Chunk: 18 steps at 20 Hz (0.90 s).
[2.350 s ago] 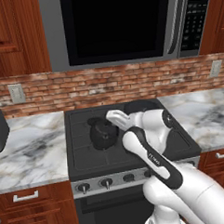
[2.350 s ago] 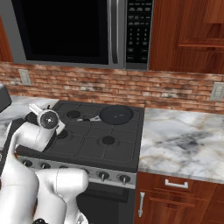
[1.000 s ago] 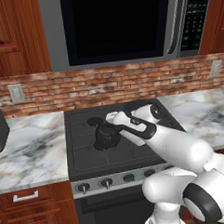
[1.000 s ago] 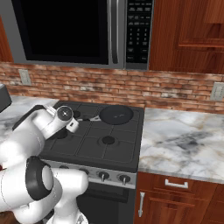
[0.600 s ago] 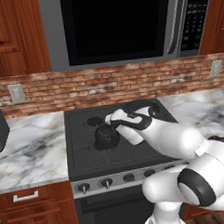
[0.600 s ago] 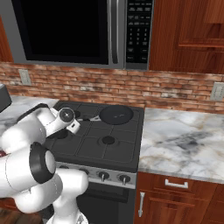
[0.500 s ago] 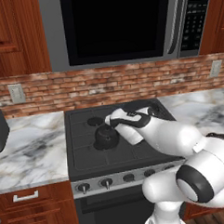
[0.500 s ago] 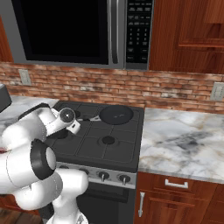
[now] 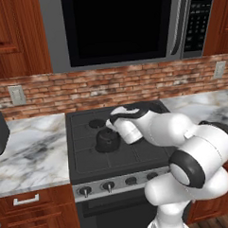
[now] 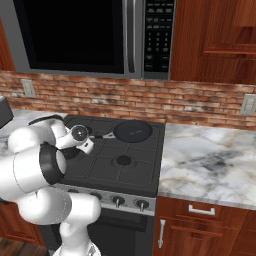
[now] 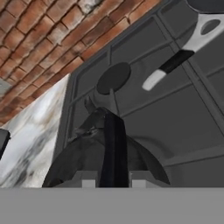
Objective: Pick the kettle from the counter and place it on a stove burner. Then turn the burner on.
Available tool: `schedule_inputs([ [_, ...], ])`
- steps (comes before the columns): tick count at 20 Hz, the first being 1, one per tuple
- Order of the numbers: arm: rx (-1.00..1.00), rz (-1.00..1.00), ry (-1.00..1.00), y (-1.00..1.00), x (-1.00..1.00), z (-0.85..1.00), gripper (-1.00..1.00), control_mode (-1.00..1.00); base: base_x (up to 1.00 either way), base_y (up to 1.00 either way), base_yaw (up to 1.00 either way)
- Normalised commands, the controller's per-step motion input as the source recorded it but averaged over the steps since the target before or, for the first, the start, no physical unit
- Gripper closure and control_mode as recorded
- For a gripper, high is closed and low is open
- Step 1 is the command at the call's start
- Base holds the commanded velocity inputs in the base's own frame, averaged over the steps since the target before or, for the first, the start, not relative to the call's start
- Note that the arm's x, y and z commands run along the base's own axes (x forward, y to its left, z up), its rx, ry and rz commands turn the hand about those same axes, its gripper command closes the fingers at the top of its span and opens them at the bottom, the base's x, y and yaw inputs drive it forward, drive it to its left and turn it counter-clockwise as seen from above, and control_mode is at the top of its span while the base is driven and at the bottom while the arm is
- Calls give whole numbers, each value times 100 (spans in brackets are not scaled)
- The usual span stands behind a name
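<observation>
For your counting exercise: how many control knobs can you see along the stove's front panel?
6, all in a row on the stove's front panel, evenly spaced. The robot's body covers the right end of the panel in the left picture and the left end in the right picture, so neither shows them all.

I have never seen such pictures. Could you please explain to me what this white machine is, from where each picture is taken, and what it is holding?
The white machine is a robot arm in a simulated kitchen. Two pictures come from cameras behind it, to its left and right; the third looks along its gripper.

In front is a dark stove between white marble counters, under a microwave.

The gripper is shut on the thin handle of a small black kettle, which is over the front-left burner; whether it already rests on the grate I cannot tell. In the hand picture the handle runs up the middle.

A flat black pan lies at the back right. The knobs are along the front of the stove.
</observation>
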Motion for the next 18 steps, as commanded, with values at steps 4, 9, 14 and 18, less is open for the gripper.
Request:
schedule_inputs([
  [4, 0, 0, 3, 11, 21, -9, 100, -100, 0, 0, 0],
  [9, 0, 0, 6, 20, 19, -14, 100, -100, 0, 0, 0],
  [14, 1, 0, 9, 19, 14, -15, 100, -100, 0, 0, 0],
  [18, 0, 0, 1, 5, 14, -5, 100, -100, 0, 0, 0],
])
